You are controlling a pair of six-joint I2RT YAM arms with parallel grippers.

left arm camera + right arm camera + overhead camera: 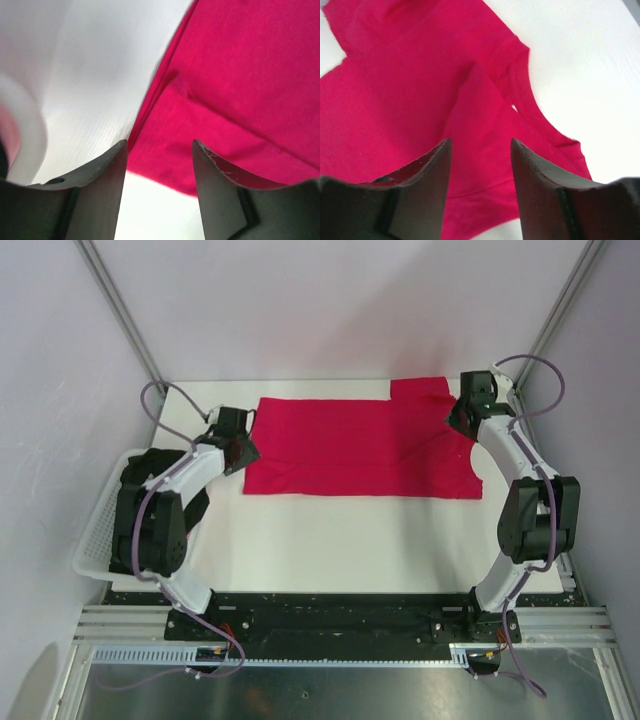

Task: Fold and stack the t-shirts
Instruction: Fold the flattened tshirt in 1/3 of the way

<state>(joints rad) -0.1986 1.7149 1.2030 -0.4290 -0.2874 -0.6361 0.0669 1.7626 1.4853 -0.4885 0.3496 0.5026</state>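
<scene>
Left gripper [159,146]: unclenched. Its two dark fingers [95,185] stand apart with nothing between them. It hangs over the left end of the red t-shirt [360,445]. In the left wrist view the cloth lies beneath and beyond the gap, and a small raised crease [175,87] runs away from the fingertips. Whether the fingertips touch the cloth cannot be told.

Right gripper [480,144]: likewise unclenched, fingers [420,185] parted and grasping nothing. It is stationed at the right end of the same garment. In the right wrist view a pointed ridge of cloth [475,95] rises ahead of the gap. The ribbed collar band [530,100] curves just to the right of that ridge.

Red t-shirt: lying flat on the far half of the white tabletop [340,540], spread left to right between the two grippers. It forms a long rectangle, collar end to the right. One sleeve [420,390] juts toward the far edge at the right-hand end. The near edge is straight; the surface shows only light wrinkles.

White lattice basket [92,545]: at the left edge of the tabletop, beside the left arm and largely hidden by it. Its contents cannot be made out.
</scene>
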